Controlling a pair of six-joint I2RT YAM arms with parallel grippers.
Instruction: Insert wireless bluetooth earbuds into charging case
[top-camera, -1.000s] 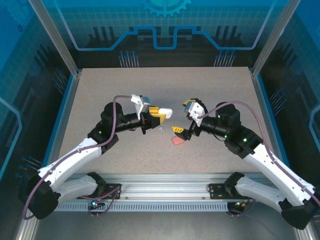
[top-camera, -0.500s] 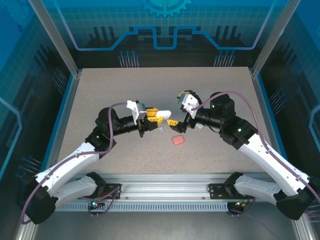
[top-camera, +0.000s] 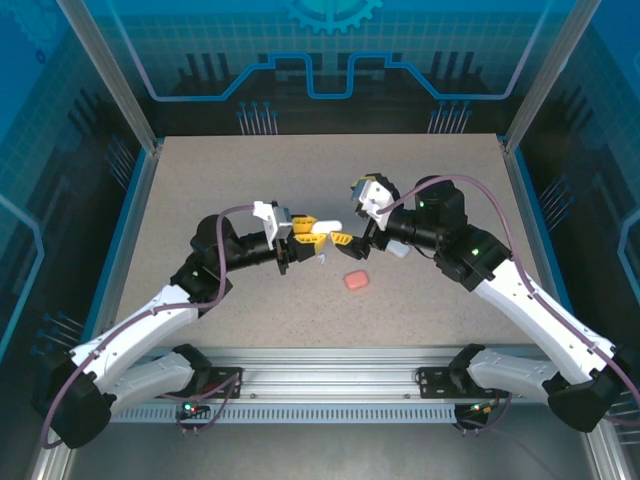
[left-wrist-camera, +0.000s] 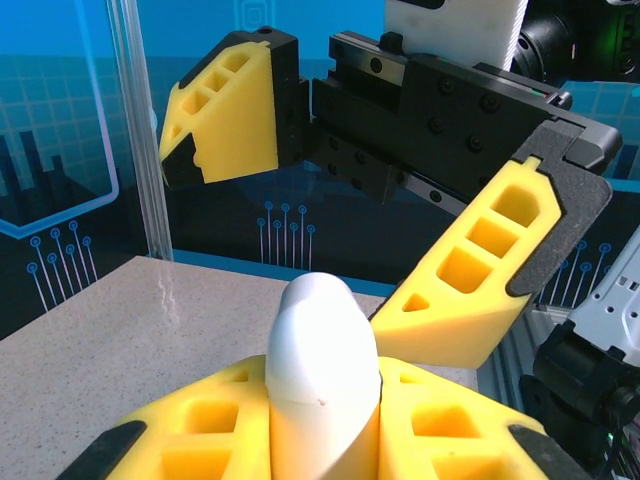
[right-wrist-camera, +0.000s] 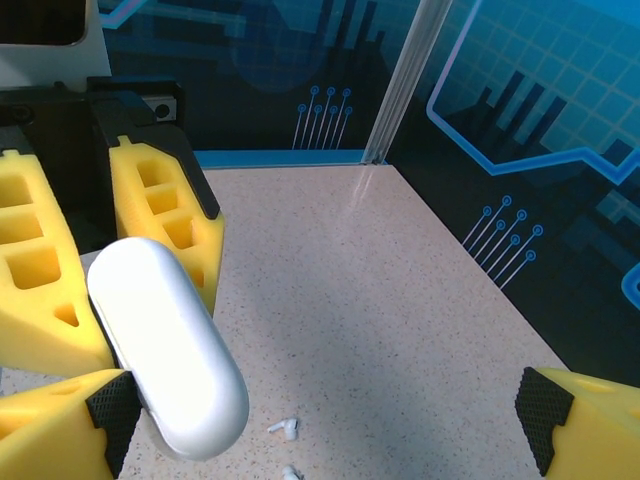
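Speckled table (right-wrist-camera: 400, 300) lies under both claws. Left claw (top-camera: 318, 232) clenches a white case (right-wrist-camera: 170, 350), and right claw (top-camera: 350, 238), spread wide, brackets it off-centre. White earbuds (right-wrist-camera: 285, 428) lie beneath. A lopsided squeeze could twist the smooth case loose onto them.

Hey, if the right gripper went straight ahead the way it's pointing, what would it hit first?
Probably the white case held in the left gripper, just ahead of the open right gripper, though exact depth is hard to judge.

bg: blue circuit-print walls (top-camera: 320, 60) | speckled beige tbl (top-camera: 250, 170) | alu posts (top-camera: 108, 75)
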